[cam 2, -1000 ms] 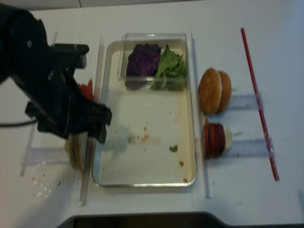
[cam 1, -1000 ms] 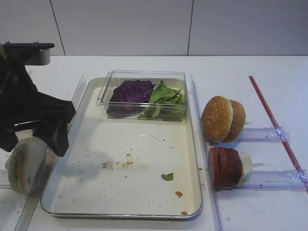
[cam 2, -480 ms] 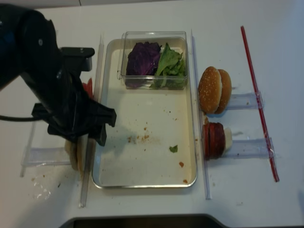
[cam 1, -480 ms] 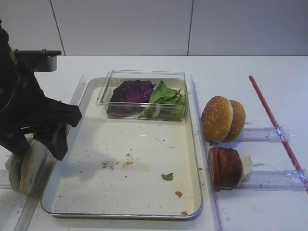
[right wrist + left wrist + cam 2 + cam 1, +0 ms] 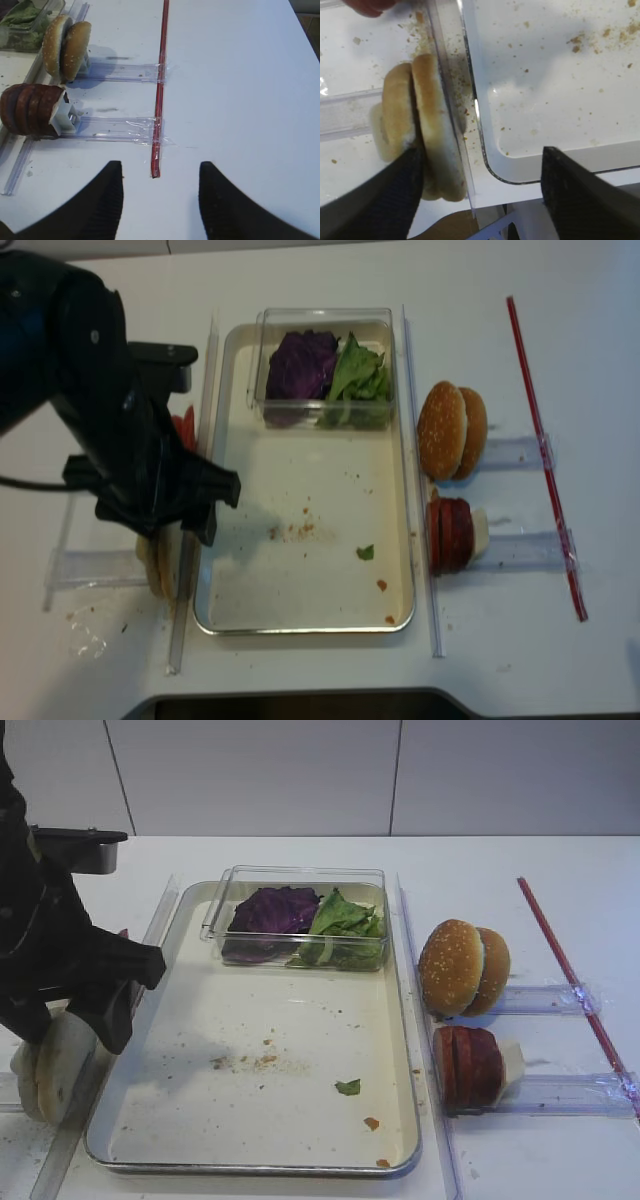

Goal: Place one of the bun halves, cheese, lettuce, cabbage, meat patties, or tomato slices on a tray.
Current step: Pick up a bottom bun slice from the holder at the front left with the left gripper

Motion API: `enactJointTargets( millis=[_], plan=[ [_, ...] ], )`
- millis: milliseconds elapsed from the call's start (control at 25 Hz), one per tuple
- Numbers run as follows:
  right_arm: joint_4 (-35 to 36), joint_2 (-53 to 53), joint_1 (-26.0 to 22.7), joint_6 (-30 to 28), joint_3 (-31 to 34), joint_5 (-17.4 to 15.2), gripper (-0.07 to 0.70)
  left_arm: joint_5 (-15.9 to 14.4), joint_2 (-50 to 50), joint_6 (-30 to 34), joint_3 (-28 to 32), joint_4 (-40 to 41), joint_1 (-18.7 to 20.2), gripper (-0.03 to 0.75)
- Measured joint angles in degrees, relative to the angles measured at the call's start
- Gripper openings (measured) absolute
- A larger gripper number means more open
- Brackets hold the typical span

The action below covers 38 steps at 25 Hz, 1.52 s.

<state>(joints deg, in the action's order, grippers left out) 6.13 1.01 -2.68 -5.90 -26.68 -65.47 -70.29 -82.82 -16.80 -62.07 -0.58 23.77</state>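
Matte black bulky left arm (image 5: 90, 410) w/ boxy wrist housing, thin black cable; black ribbed pincer fingers (image 5: 107, 200).

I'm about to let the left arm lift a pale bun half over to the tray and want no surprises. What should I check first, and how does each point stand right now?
1. Left end effector lined up on the pale bun halves: one finger lies against them, the other hangs over the tray corner. Not ok.
2. Only one half between the fingers: two halves stand pressed together on edge. Cannot tell.
3. Landing spot on the tray: bare floor with crumbs, clear box at the far end. Ok.
4. Tray rim between buns and floor: must be lifted over. Not ok yet.
5. Right end effector: open, over bare table. Ok.
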Motion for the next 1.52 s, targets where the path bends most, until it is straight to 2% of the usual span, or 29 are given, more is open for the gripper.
enactJointTargets(
  millis=[440, 560, 880, 1400, 1520],
  plan=[
    [0.0, 0.0, 0.0, 0.0, 0.0, 0.0, 0.382, 0.71, -2.16, 0.0, -0.89, 2.1, 0.0, 0.455],
    [0.0, 0.0, 0.0, 0.0, 0.0, 0.0, 0.382, 0.71, -2.28, 0.0, -0.98, 2.62, 0.0, 0.407],
    [0.0, 0.0, 0.0, 0.0, 0.0, 0.0, 0.382, 0.71, -2.55, -0.03, -0.98, 3.58, 0.0, 0.211],
    [0.0, 0.0, 0.0, 0.0, 0.0, 0.0, 0.382, 0.71, -2.64, -0.15, -0.98, 4.62, 0.0, 0.073],
    [0.0, 0.0, 0.0, 0.0, 0.0, 0.0, 0.382, 0.71, -2.64, -0.15, -0.98, 4.62, 0.0, 0.067]
  ],
)
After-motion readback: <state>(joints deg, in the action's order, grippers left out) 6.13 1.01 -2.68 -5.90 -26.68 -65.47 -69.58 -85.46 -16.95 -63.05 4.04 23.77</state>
